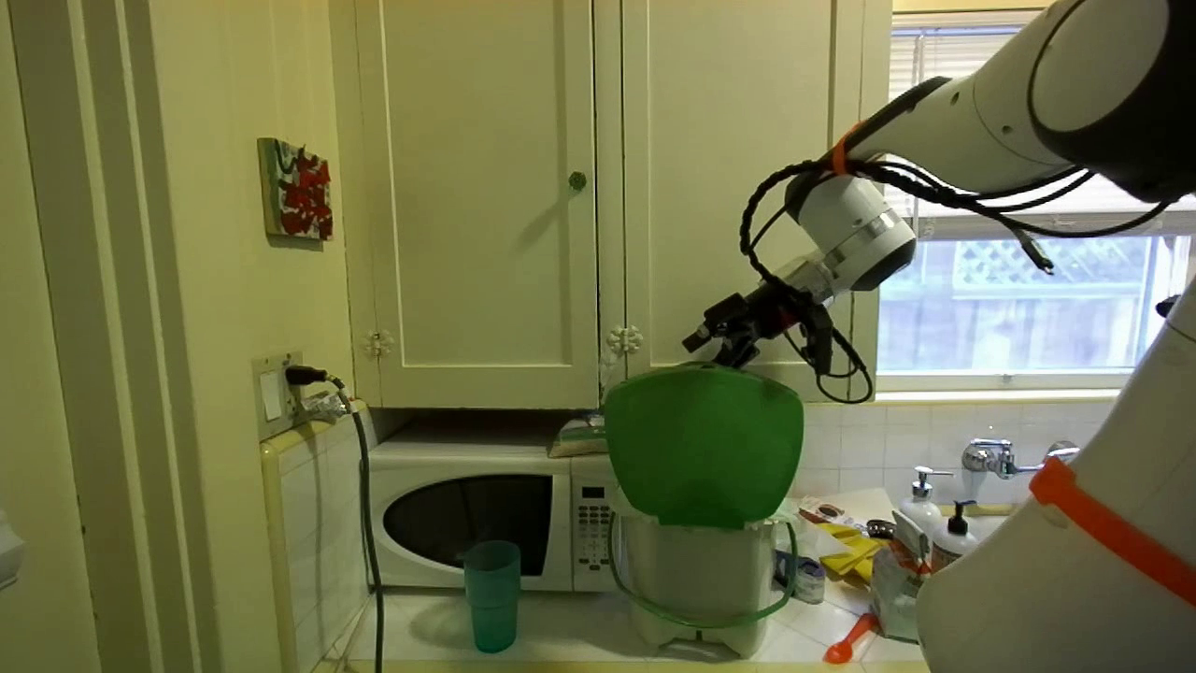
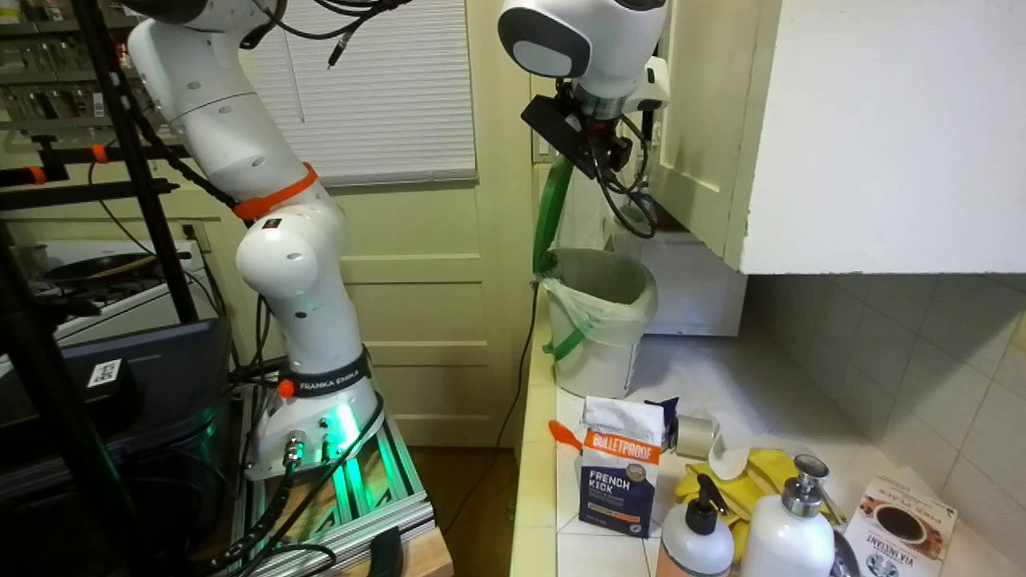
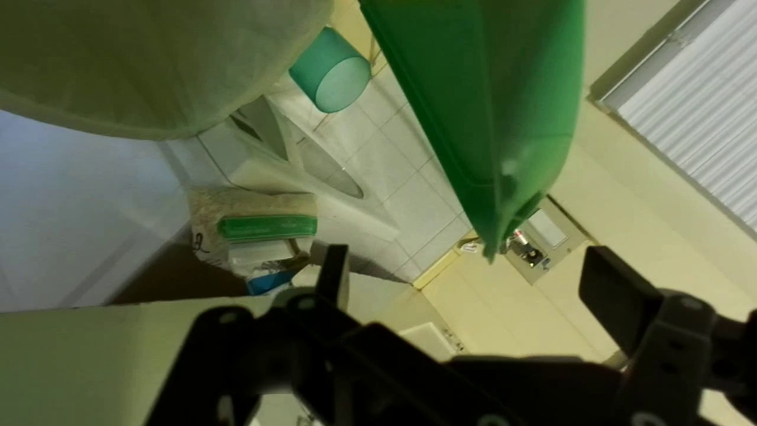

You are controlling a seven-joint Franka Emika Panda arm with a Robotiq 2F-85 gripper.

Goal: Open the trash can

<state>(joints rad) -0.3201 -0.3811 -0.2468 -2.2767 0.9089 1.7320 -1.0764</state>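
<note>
Trash can (image 2: 597, 369): seen on the counter (image 2: 769, 393) in both exterior views, near the control-panel end of the microwave (image 1: 476, 523); mouth uncovered.
Green lid (image 1: 705, 444): stood nearly upright, so the opening is judged all but finished; a slight lean toward the mouth is suggested in an exterior view.
Gripper (image 3: 466, 251): placed just by the lid's top edge, on the mouth side; jaws parted wide, nothing grasped. Whether the lid is touched cannot be told.
Fingers (image 3: 618, 296): 2, seen either side of the lid's tip in the wrist view, though the depth is unclear; no squeeze seems needed here, only a push.
Hinge (image 1: 703, 516): pressure is best applied slowly and high up, far from this point, so that the can is not tipped.
Liner (image 2: 605, 316): bunched over the rim; a snag should be guarded against.
Cabinet door (image 1: 729, 187): near the gripper; a short, rising exit is called for, made only once the lid is balanced, or it could drop shut.
</note>
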